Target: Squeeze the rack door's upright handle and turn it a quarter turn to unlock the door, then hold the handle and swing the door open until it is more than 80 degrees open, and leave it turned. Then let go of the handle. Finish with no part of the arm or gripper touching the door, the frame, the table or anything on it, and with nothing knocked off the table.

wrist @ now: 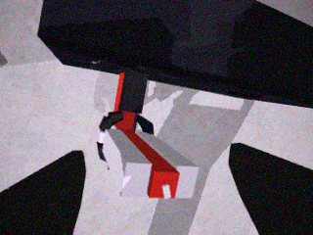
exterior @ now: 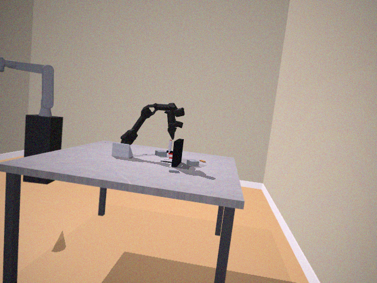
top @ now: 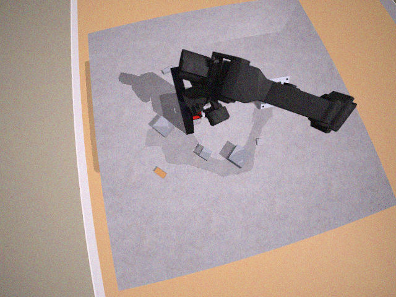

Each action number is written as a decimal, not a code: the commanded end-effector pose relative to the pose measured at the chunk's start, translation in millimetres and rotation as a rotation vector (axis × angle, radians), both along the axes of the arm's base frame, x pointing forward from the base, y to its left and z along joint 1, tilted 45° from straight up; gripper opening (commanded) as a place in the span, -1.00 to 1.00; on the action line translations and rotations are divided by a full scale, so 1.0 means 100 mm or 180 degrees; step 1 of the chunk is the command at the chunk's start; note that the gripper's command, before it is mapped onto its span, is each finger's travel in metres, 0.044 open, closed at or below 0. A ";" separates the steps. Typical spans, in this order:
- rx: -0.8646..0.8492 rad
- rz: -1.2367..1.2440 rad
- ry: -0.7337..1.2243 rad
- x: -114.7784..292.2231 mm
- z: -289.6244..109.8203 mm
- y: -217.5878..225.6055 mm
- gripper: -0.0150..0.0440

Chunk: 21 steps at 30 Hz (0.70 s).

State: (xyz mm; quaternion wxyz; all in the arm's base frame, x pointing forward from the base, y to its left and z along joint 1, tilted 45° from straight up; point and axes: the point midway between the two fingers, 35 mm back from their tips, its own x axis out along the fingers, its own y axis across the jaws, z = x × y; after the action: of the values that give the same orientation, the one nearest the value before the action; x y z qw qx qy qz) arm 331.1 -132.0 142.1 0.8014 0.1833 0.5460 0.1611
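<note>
The black rack (top: 187, 122) (exterior: 177, 153) stands upright as a narrow panel on the table; no gap between door and frame can be made out. The upright white and red handle (exterior: 169, 146) (wrist: 163, 183) stands out from its face on a red and black mount, also visible as a bit of red in the top view. My gripper (exterior: 172, 138) (wrist: 158, 157) points down just above the handle's top. Its fingers are open, one on each side of the handle in the wrist view, with space on both sides. In the top view the arm hides the fingertips.
Grey blocks (top: 162, 125) (top: 202, 152) (top: 238, 156) (exterior: 192, 163) stand around the rack. An orange block (top: 160, 172) (exterior: 202, 161) lies farther off. A small pale block (top: 166, 70) (exterior: 174, 171) lies near the rack's other end. Another arm (exterior: 48, 88) stands off the table.
</note>
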 end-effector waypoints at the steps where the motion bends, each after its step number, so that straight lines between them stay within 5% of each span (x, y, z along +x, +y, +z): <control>1: 0.0279 -0.0009 0.0131 -0.05 -0.02 -0.05 0.50; 11: 0.0970 -0.0119 0.0381 -0.16 -0.02 -0.19 0.50; 21: 0.0979 -0.0110 0.0443 -0.13 -0.08 -0.14 0.50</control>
State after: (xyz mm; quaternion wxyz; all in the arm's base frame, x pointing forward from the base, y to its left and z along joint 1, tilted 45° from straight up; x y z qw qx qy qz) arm 316.0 -149.6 137.1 0.7308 0.3219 0.5621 0.2150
